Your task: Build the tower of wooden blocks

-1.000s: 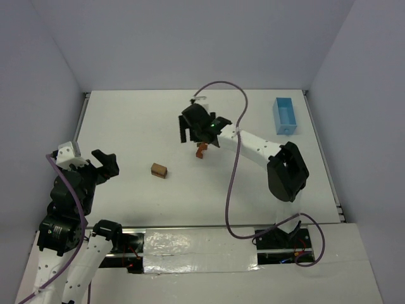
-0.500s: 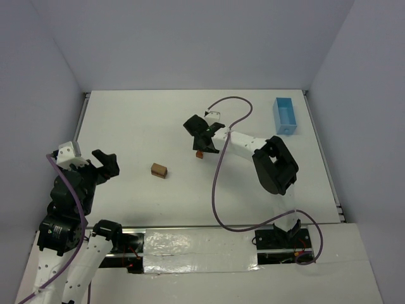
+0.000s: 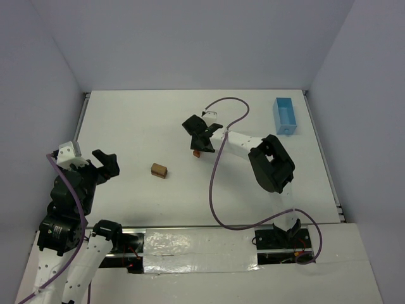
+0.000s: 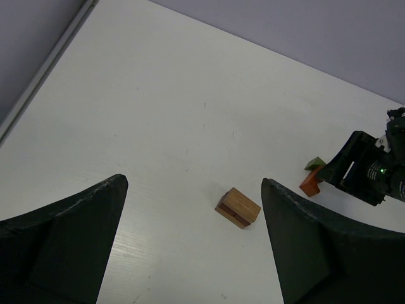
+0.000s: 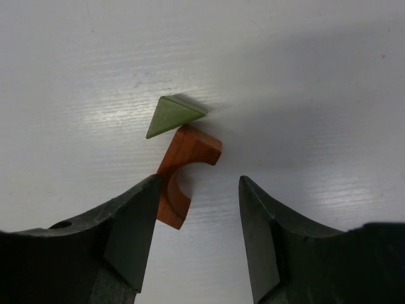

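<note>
Near the middle of the white table point(image 3: 126, 120) sits a brown block point(image 3: 159, 170), alone and flat on the surface. The left wrist view shows a darker band across its side. Beyond that block, toward the right arm's side, lie two more pieces: a reddish-orange arch point(image 5: 183, 171) lying flat and a green wedge point(image 5: 174, 115). The wedge's corner touches the arch's far end, and both pieces are well apart from the brown block.

The right claw point(image 5: 197, 190) sits low over the arch, with its fingers on either side of the arch's near end. One finger point(image 5: 130, 228) is against the arch or just beside it. The other finger point(image 5: 262, 228) is clear of it, with bare table between them. The claw is half narrowed around the arch and grips nothing.

On the other side of the brown block, nearer the arm bases, the left claw point(image 3: 106, 163) hangs with its fingers spread wide. Nothing is between them, and the brown block shows past the gap. Farthest from the brown block, at the back right of the table, lies a light-blue tray point(image 3: 285, 116).
</note>
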`<control>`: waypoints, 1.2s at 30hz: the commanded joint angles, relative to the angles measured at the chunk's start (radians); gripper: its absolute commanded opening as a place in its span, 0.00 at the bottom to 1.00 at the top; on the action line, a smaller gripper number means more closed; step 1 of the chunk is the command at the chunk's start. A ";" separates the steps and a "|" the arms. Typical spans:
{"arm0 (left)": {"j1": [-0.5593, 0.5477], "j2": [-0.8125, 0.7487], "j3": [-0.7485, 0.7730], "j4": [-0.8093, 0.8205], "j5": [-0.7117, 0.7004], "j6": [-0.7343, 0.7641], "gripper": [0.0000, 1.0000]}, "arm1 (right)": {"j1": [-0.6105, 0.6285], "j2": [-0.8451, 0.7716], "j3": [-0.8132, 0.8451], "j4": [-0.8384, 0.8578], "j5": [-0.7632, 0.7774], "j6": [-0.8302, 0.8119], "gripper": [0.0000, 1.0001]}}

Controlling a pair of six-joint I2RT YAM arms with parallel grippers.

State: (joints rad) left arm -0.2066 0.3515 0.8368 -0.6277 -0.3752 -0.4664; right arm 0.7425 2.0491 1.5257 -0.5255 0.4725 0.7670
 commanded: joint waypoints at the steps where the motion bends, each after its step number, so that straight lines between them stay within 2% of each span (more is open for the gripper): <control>1: -0.005 0.007 -0.002 0.043 0.010 0.028 0.99 | 0.001 -0.024 0.004 0.058 0.002 -0.003 0.60; 8: -0.005 0.006 -0.004 0.043 0.009 0.028 0.99 | 0.000 -0.024 0.019 0.065 -0.017 -0.008 0.58; 14: -0.005 0.007 -0.002 0.043 0.009 0.028 1.00 | -0.002 0.055 0.099 -0.027 0.006 0.041 0.56; 19: -0.005 0.007 -0.004 0.043 0.010 0.028 1.00 | -0.005 0.054 0.065 0.015 -0.028 0.058 0.55; 32: -0.005 0.006 -0.004 0.043 0.009 0.026 0.99 | -0.008 0.014 -0.016 0.062 -0.086 0.054 0.36; 34: -0.005 0.004 -0.004 0.043 0.010 0.028 1.00 | -0.011 -0.007 -0.045 0.082 -0.106 0.046 0.30; 36: -0.007 0.006 -0.005 0.045 0.010 0.028 0.99 | -0.011 -0.021 -0.059 0.087 -0.112 0.040 0.18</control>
State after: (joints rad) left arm -0.2081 0.3515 0.8368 -0.6277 -0.3725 -0.4664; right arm 0.7372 2.0880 1.5005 -0.4576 0.3790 0.8108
